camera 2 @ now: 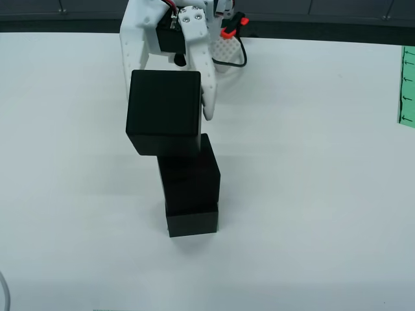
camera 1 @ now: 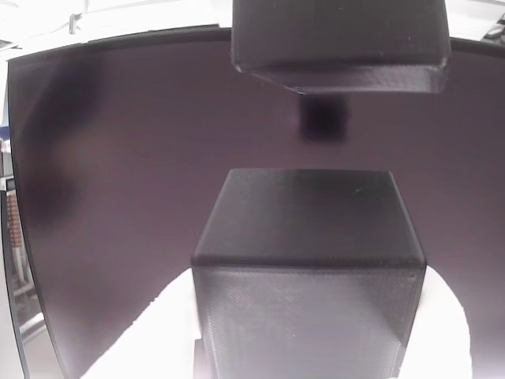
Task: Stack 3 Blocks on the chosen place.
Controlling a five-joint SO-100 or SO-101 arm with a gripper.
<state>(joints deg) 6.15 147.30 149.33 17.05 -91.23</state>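
In the view from above, my white gripper (camera 2: pixel 166 111) is shut on a black block (camera 2: pixel 163 107), held slightly tilted above and a little behind-left of a stack. That stack is two black blocks, the upper (camera 2: pixel 189 180) resting on the lower (camera 2: pixel 192 222), standing on the white table (camera 2: pixel 311 194). In the close view from the side, the held block (camera 1: pixel 339 39) is at the bottom, with a gap of dark panel between it and the stack's top block (camera 1: pixel 308 268). The chosen place is hidden from view.
A large black panel (camera 1: pixel 118 197) forms the backdrop in the side view. Blurred white shapes (camera 1: pixel 150 339) flank the near block. From above, a green striped strip (camera 2: pixel 406 84) lies at the right edge and a black cable with a red clip (camera 2: pixel 235 31) by the arm.
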